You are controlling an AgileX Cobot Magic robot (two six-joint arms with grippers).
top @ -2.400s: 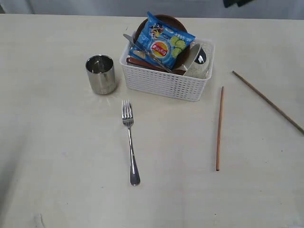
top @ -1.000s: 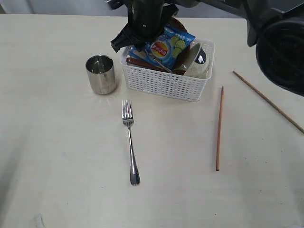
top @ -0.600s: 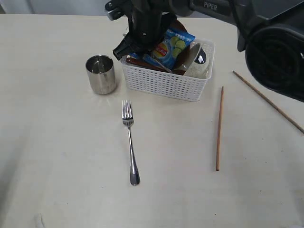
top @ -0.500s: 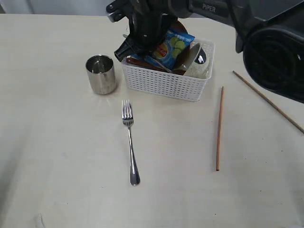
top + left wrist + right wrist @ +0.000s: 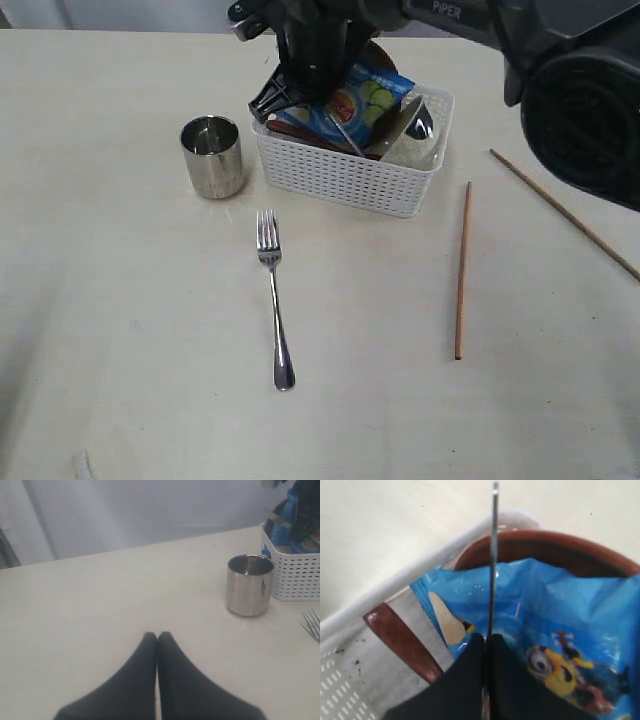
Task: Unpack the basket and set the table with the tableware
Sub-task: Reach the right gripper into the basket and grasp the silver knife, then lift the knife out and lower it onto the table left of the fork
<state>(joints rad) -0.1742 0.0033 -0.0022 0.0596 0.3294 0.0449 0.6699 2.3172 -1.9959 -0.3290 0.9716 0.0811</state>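
The white basket [image 5: 350, 180] stands at the back of the table [image 5: 130, 330]. It holds the blue crisp packet [image 5: 360, 98], the reddish-brown plate [image 5: 545, 542], the cream bowl [image 5: 415, 145], the wooden spoon [image 5: 402, 637] and the knife [image 5: 494, 555]. My right gripper [image 5: 486, 636] reaches into the basket's left end [image 5: 277, 98] and is shut on the thin steel knife, whose blade sticks out past the fingertips over the packet. The steel cup [image 5: 212, 157], the fork [image 5: 273, 290] and two chopsticks [image 5: 462, 270] [image 5: 565, 213] lie on the table. My left gripper [image 5: 157, 634] hovers shut and empty, well short of the cup [image 5: 249, 585].
The dark right arm [image 5: 560, 70] spans the back right corner above the table. The basket's lattice wall [image 5: 295, 572] and the fork tines [image 5: 312, 624] show at the edge of the left wrist view.
My right gripper has closed on the knife in the basket. The crisp packet and the basket have shifted slightly. The left arm has not moved.
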